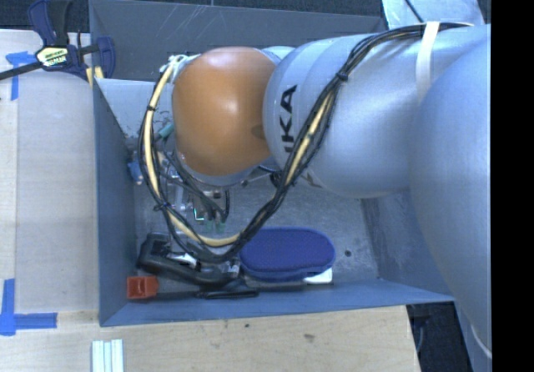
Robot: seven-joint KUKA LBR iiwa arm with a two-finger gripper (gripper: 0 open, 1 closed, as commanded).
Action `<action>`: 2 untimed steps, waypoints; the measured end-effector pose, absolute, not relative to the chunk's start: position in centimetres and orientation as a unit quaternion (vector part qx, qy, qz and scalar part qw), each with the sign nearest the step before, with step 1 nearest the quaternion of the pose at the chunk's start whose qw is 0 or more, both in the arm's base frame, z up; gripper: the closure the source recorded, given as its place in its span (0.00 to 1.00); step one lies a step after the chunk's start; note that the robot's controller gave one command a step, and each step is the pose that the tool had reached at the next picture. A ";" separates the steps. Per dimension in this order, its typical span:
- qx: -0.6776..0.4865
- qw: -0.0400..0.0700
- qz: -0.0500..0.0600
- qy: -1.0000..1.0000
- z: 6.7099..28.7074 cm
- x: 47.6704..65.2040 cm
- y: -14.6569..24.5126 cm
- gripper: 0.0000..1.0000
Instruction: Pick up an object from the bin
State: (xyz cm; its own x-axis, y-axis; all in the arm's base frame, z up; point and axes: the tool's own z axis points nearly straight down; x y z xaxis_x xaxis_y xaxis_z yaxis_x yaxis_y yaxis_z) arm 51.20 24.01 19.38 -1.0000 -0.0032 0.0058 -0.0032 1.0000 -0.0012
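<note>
My gripper (197, 200) is low in the left half of the bin, its metal body showing just below the arm's wrist. Right under and in front of it lies a black tool (171, 260) with a long dark handle along the bin's front wall. A small red-orange block (142, 286) sits at that tool's left end, in the front left corner. To the gripper's right rests a blue oval pad (288, 251), with a white piece (319, 277) under its right edge.
The arm's thick grey body and orange wrist cover hide the middle and right of the bin. A small blue thing (133, 168) lies by the left wall. Speckled bin floor shows to the right of the blue pad.
</note>
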 end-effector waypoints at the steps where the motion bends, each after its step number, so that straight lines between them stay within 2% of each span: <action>1: 0.058 -0.002 -0.004 -0.998 9.3 49.8 23.7 0.00; 2: 0.056 -0.001 -0.002 -0.998 8.9 49.8 23.4 1.00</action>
